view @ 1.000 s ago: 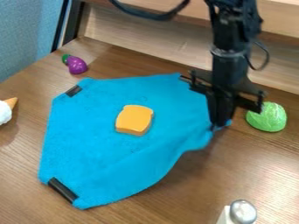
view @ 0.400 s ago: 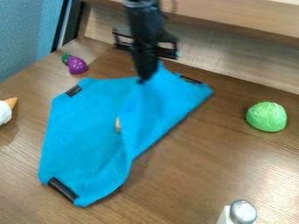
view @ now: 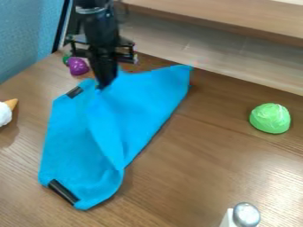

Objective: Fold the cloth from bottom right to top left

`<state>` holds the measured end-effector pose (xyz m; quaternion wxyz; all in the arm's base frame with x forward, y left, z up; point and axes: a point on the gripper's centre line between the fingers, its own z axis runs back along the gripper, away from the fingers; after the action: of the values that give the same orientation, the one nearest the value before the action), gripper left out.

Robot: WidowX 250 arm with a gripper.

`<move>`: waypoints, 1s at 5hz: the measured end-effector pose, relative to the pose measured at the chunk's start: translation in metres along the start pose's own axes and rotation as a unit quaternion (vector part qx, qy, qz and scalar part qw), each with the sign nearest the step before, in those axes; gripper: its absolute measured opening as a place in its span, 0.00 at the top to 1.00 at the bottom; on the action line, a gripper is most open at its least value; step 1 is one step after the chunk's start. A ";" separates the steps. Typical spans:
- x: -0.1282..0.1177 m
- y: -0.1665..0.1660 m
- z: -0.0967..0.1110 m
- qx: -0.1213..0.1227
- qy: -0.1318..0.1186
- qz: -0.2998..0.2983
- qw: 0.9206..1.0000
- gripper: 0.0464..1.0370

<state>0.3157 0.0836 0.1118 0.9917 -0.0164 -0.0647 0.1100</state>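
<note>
The gripper (view: 102, 86) hangs over the upper left part of the blue cloth (view: 139, 106), its fingers shut on a gathered corner of it, close to the black clip at the cloth's upper left. The cloth's right side is folded over toward the upper left, with a crease running down its middle. One point of the cloth sticks out at the upper right. A second black clip (view: 63, 192) sits at the lower left edge. The orange bread slice is hidden under the fold.
A purple eggplant (view: 77, 66) lies just behind and left of the gripper. A green cabbage piece (view: 269, 118) is at the right, a silver-topped shaker (view: 246, 214) at the bottom right, an ice cream cone (view: 6, 111) at the left edge. A wooden ledge runs along the back.
The gripper has moved left from the cloth's right corner to its upper left, drawing that corner along. The cloth has folded over the bread slice, now covered.
</note>
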 end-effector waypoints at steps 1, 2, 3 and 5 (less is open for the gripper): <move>-0.002 0.023 -0.006 0.018 0.002 0.001 1.000 0.99; 0.000 0.034 -0.032 0.025 0.026 -0.036 0.999 0.99; 0.016 0.044 -0.045 0.032 0.028 -0.083 0.996 0.99; 0.025 0.051 -0.054 0.024 0.025 -0.117 0.992 0.83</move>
<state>0.3361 0.1379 0.0592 0.9992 0.0119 -0.0383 -0.0062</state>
